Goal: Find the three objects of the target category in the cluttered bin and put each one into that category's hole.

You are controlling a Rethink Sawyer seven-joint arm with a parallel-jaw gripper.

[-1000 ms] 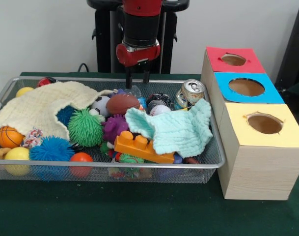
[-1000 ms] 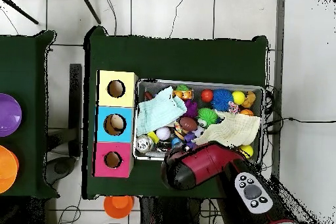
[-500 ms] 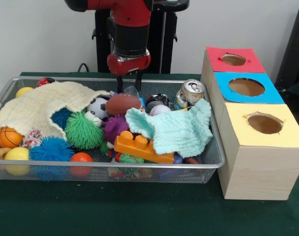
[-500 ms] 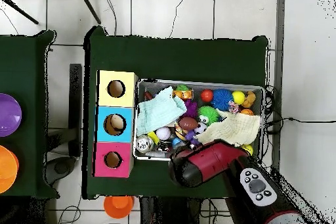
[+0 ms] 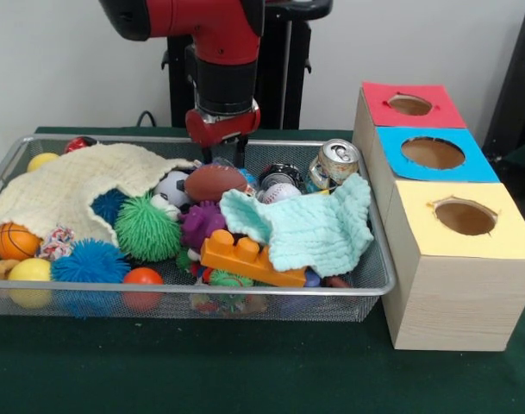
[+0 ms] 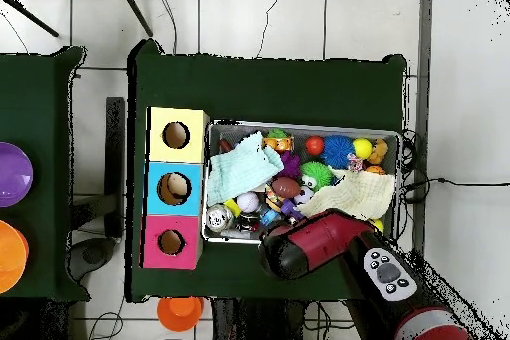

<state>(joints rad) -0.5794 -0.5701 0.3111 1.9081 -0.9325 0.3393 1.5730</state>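
A: Where does the red-and-black arm's claw (image 5: 221,159) hang?
B: Just at 12 o'clock of the brown toy football (image 5: 215,182), inside the wire mesh bin (image 5: 365,278).
A: And the mint knitted cloth (image 5: 309,229)?
B: At 4 o'clock of the football, with the silver drink can (image 5: 334,164) at its 12.

The red and black arm (image 5: 219,52) hangs vertically, wrist pointing straight down. Its gripper (image 5: 217,155) sits low. Finger spacing is wide.

Wire-mesh bin (image 5: 245,297), knitted cloths (image 5: 318,226)
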